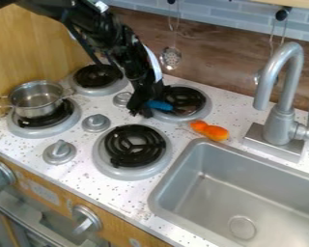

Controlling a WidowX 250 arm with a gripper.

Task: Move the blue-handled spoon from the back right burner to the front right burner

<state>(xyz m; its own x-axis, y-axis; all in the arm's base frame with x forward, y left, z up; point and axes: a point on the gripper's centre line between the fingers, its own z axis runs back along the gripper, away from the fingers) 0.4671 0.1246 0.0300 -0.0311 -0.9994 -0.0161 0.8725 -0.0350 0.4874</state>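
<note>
The black gripper point(144, 108) hangs over the left edge of the back right burner point(189, 103). A small blue thing point(160, 105) is at its fingers, above that burner; whether it is gripped cannot be made out. Part of the blue thing is hidden by the gripper. An orange object point(210, 130) with two rounded lobes lies on the counter between that burner and the faucet, to the right of the gripper.
A metal pot point(36, 99) stands on the front left burner. Other burners are at the back left point(98, 77) and front right point(133, 150). The sink point(205, 193) and faucet point(283, 111) are at the right. A slotted ladle point(171, 58) hangs behind.
</note>
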